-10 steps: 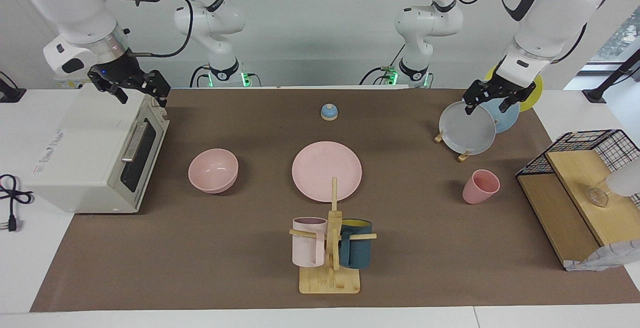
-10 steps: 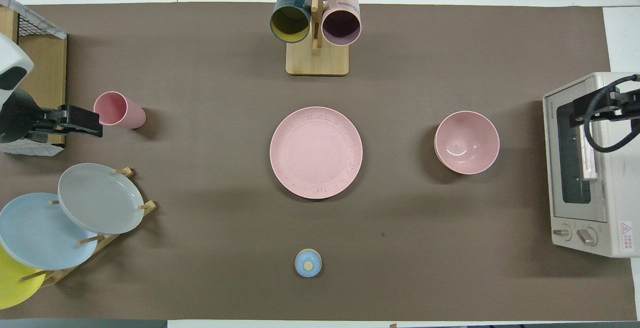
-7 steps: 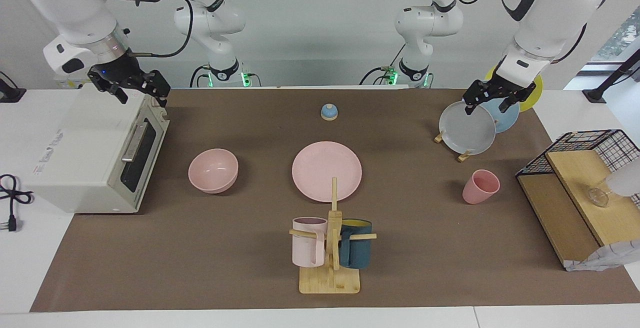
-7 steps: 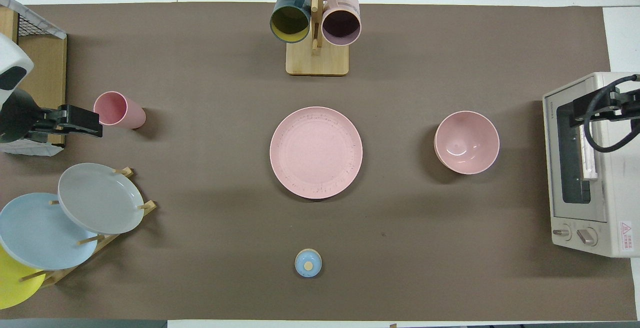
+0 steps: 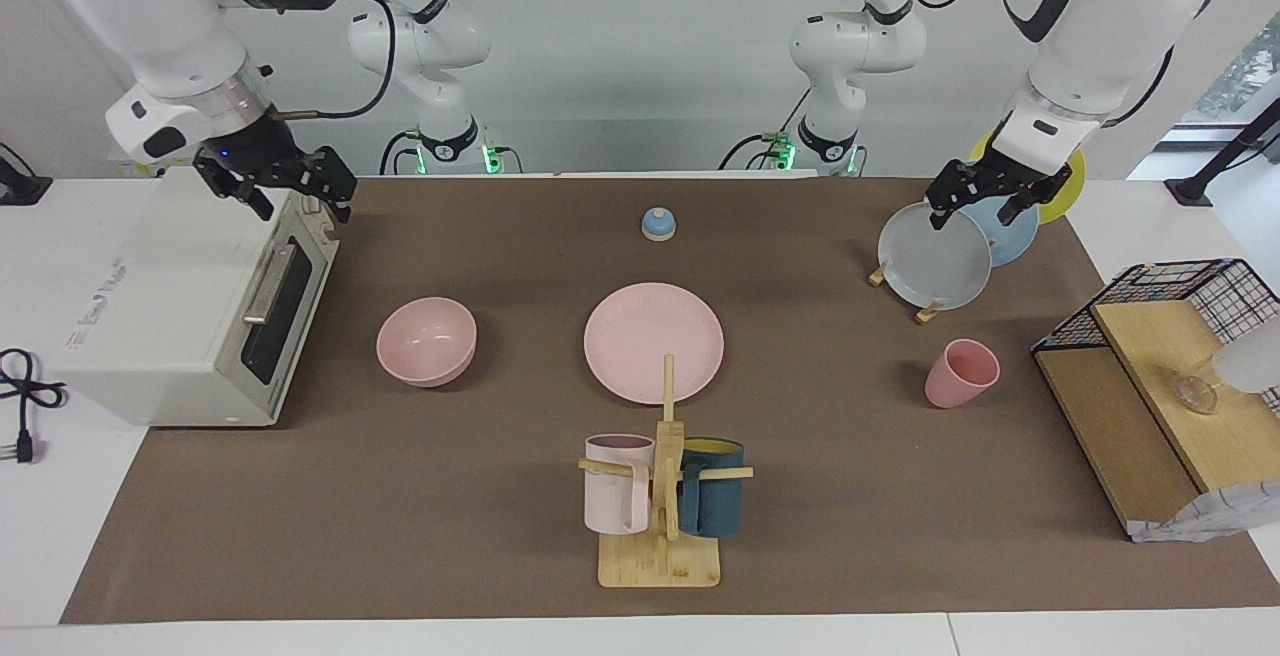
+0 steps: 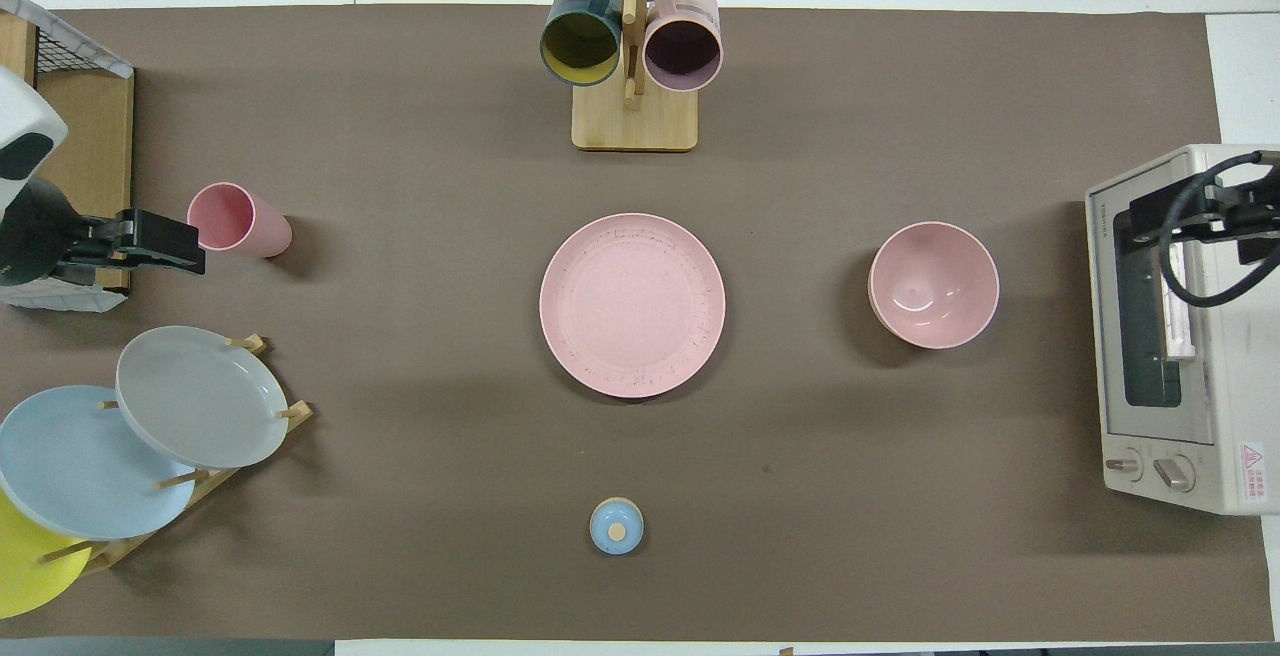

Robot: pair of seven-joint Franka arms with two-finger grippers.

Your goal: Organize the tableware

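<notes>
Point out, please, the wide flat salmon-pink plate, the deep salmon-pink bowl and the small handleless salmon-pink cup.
wide flat salmon-pink plate (image 6: 632, 304): overhead view, centre of its flat face.
deep salmon-pink bowl (image 6: 933, 283): overhead view, inside bottom.
small handleless salmon-pink cup (image 5: 948, 385): facing view, outer wall.

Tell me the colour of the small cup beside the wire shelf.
Salmon pink cup, clearest in the overhead view.

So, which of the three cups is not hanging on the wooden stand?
The salmon-pink cup without a handle. It stands alone on the mat toward the left arm's end, while the pale-pink mug and the teal mug hang on the mug stand.
</notes>
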